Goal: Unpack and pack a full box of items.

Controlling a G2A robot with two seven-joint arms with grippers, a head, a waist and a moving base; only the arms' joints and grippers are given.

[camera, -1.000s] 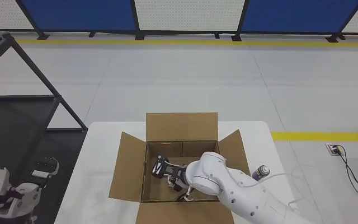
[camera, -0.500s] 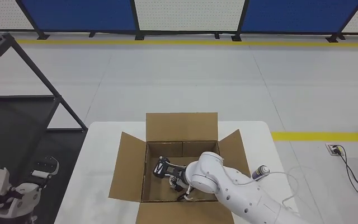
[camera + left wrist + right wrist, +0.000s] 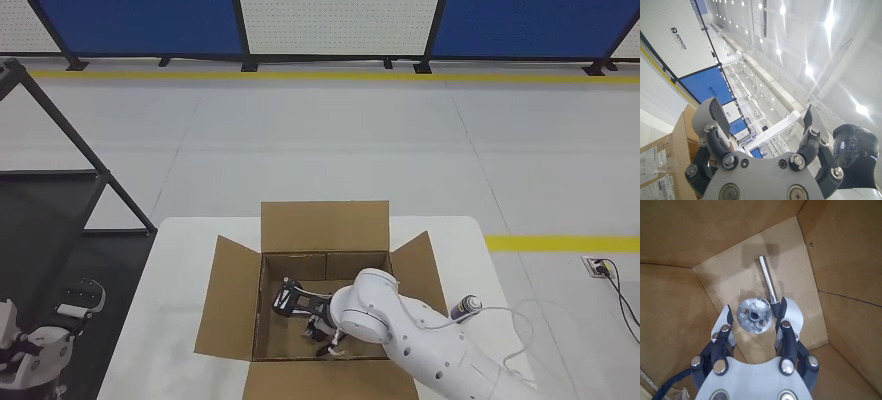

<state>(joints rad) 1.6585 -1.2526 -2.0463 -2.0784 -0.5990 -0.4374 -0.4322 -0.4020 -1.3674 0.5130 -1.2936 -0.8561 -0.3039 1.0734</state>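
Right gripper (image 3: 755, 306) hangs inside an open cardboard box (image 3: 848, 256), pointing down at its floor, its two fingers (image 3: 785, 306) spread apart and gripping nothing. Between the fingers, just below their tips, a round metal disc (image 3: 753, 317) with a dark centre hole and smaller holes around it lies on the box floor; neither finger appears to touch it. A shiny metal rod (image 3: 767, 281) lies on the floor just ahead of the gripper, running away from it toward the far wall. The rod's dark near end sits right beside one fingertip, and whether the two touch cannot be told. From above, the arm reaches into the box from the near side, with all four flaps folded outward. A can (image 3: 466, 307) stands on the white table (image 3: 170, 300), outside the box and well apart from the gripper.

Left gripper (image 3: 762, 111) points up toward the ceiling lights, fingers wide apart and empty, with a cardboard flap well off to one side
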